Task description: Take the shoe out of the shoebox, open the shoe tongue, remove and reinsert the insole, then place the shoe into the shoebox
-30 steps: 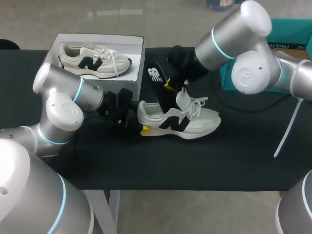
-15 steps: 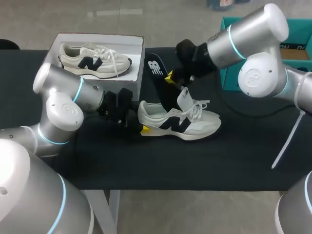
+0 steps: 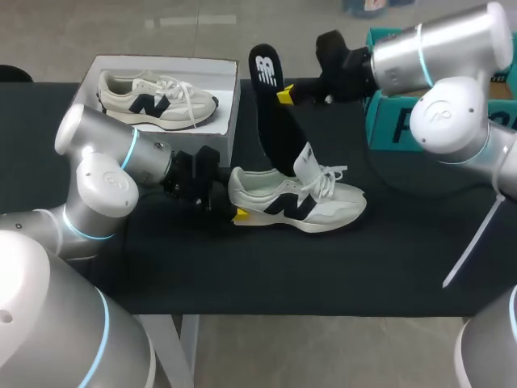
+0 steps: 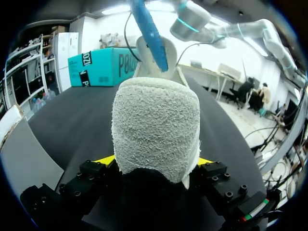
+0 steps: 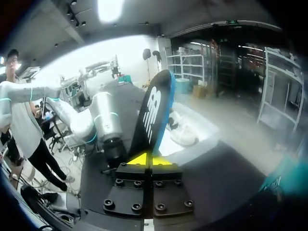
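Insole [image 3: 275, 121] stands higher above the shoe [image 3: 299, 198] than a moment ago. The right gripper [image 3: 284, 94] is clamped on it, and only its lower end is inside the shoe. The left gripper [image 4: 154, 161] pinches the shoe's heel, so removal looks nearly done.

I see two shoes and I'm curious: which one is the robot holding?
The shoe outside the box: the left gripper grips its heel. The other shoe lies inside, untouched.
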`<state>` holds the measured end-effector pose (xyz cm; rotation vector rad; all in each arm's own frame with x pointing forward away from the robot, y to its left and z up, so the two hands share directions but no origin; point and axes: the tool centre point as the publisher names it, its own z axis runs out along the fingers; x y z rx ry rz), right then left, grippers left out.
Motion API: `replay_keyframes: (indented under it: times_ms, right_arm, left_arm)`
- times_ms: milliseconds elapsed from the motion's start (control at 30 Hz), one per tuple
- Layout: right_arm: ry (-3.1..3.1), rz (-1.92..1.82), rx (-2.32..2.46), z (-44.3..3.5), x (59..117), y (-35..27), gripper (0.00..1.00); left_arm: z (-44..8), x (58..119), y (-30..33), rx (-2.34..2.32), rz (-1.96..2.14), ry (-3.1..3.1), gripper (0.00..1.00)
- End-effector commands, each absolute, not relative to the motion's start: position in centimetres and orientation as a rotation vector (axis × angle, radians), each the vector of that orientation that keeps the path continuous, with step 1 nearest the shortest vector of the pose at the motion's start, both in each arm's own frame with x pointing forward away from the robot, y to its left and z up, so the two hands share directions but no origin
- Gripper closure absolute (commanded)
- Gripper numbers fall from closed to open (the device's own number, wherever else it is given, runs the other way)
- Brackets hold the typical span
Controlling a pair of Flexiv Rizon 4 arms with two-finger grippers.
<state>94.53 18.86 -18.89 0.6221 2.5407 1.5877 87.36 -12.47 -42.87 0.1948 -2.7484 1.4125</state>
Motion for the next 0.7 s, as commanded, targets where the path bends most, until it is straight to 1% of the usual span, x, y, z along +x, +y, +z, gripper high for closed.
replay_keyframes:
  times_ms: [33,100,133,600,700]
  right_arm:
    - [2.502,1.699,0.598,-16.7,91.9,16.5,1.00]
    - [2.517,1.754,0.587,-15.9,91.1,16.4,1.00]
    - [2.553,1.713,0.587,-15.6,90.8,16.4,1.00]
    - [2.553,1.713,0.587,-15.6,90.8,16.4,1.00]
    - [2.513,1.736,0.585,-13.6,88.6,15.3,1.00]
  left_arm:
    - [-42.9,87.4,-12.5,0.194,1.411,-2.748,1.00]
    - [-42.9,87.4,-12.5,0.194,1.411,-2.748,1.00]
    - [-42.9,87.4,-12.5,0.194,1.411,-2.748,1.00]
    - [-42.9,87.4,-12.5,0.194,1.411,-2.748,1.00]
    - [-42.9,87.4,-12.5,0.194,1.411,-2.748,1.00]
